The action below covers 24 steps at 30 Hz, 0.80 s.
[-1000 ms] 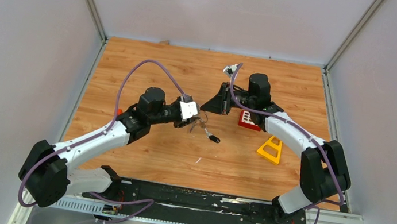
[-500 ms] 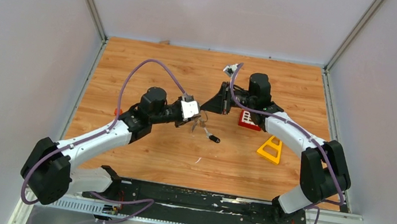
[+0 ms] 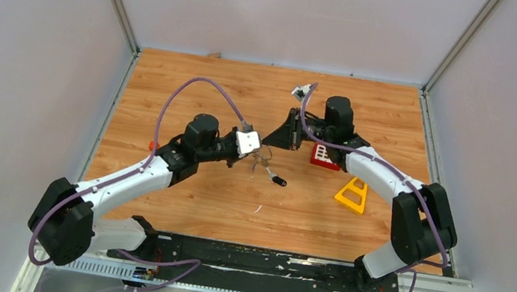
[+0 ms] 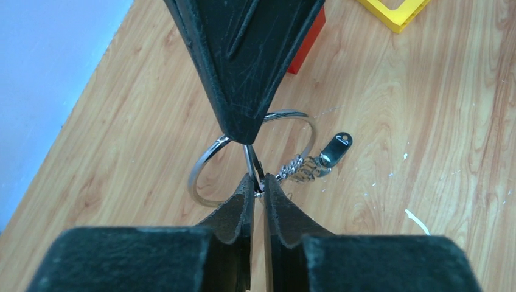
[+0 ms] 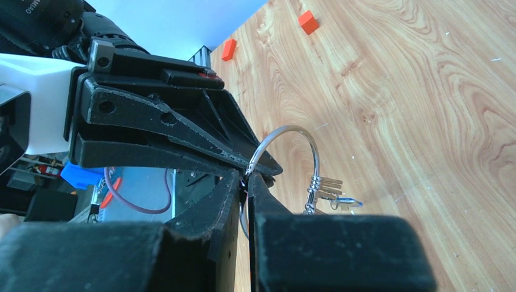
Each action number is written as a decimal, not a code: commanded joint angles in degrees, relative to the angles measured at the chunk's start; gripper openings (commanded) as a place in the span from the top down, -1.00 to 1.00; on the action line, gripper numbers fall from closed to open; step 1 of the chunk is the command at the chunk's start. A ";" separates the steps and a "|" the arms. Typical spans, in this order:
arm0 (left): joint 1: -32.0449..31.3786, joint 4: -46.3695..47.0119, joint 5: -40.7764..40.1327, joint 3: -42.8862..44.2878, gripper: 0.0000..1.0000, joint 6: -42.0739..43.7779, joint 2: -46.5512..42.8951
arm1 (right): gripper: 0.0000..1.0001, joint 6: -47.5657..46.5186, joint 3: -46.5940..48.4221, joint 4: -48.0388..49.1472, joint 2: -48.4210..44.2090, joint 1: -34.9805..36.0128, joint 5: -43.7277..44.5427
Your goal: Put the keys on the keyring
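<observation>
Wood-grain table (image 3: 173, 82) inside grey walls (image 3: 19, 46), where I see my left gripper (image 4: 256, 182) and right gripper (image 5: 245, 177) both clamping the keyring (image 5: 285, 127).

We see a wood-grain tabletop (image 3: 195, 85). Right of centre a red block (image 3: 326, 156) sits on it, w/ a yellow triangular frame (image 3: 352, 194) lying flat near it, toward the near edge, not touching. Over on the left side there's an orange block (image 5: 229, 49) by the table edge and another orange block (image 5: 308, 22) near it, apart. A white fleck (image 3: 258, 209) lies mid-table, w/ smaller specks around. A tan scrap (image 3: 214, 55) lies at the far edge. The black-headed key (image 3: 278, 180) is loose, not attached to the keyring (image 4: 291, 112); we can't tell if it touches the wood.
</observation>
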 commanded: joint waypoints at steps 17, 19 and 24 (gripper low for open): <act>-0.19 -25.26 -0.62 17.36 1.00 -4.89 6.38 | 0.08 -11.11 1.32 -6.70 -6.82 -0.49 3.36; -0.24 -27.63 -1.66 18.97 1.00 -6.00 7.07 | -0.01 -12.88 1.47 -8.03 -7.43 -0.49 3.58; -0.19 -35.11 -3.34 23.88 1.00 -7.76 8.81 | -0.14 -16.26 0.98 -10.41 -8.90 -0.49 4.45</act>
